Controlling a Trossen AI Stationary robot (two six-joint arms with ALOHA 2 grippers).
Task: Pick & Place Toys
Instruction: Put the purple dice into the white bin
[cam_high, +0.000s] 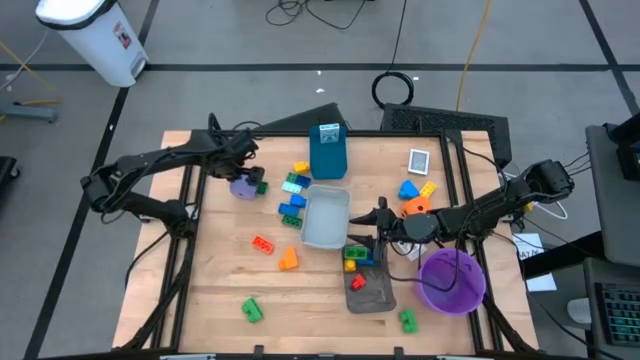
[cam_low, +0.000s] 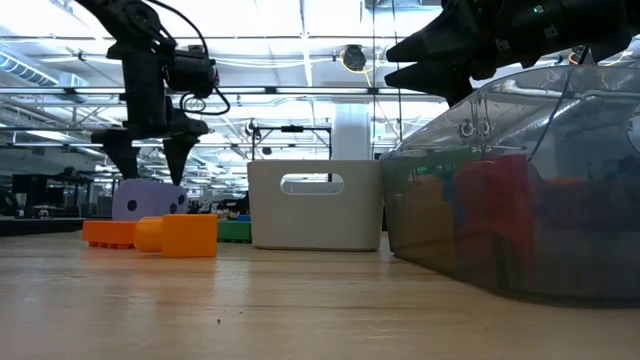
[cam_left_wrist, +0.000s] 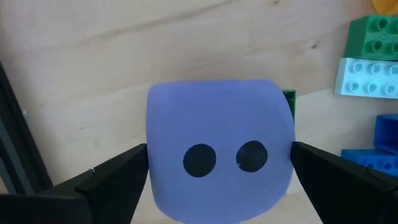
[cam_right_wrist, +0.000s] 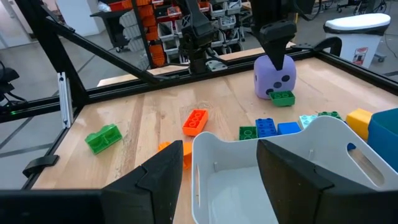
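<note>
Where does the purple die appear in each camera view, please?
High: purple die at the left claw, left of centre.
Low: far left, behind orange bricks.
Left wrist: fills centre.
Right wrist: upper right.
Shared landmark: green brick touching it.

You are in a big robot lab. Look past the wooden counter (cam_high: 220, 280) and you see a huge hall with long ceiling lights (cam_low: 300, 40), a grey floor (cam_high: 200, 40) with loose cables (cam_high: 395, 88), and shelves of gear (cam_right_wrist: 155, 25).
</note>
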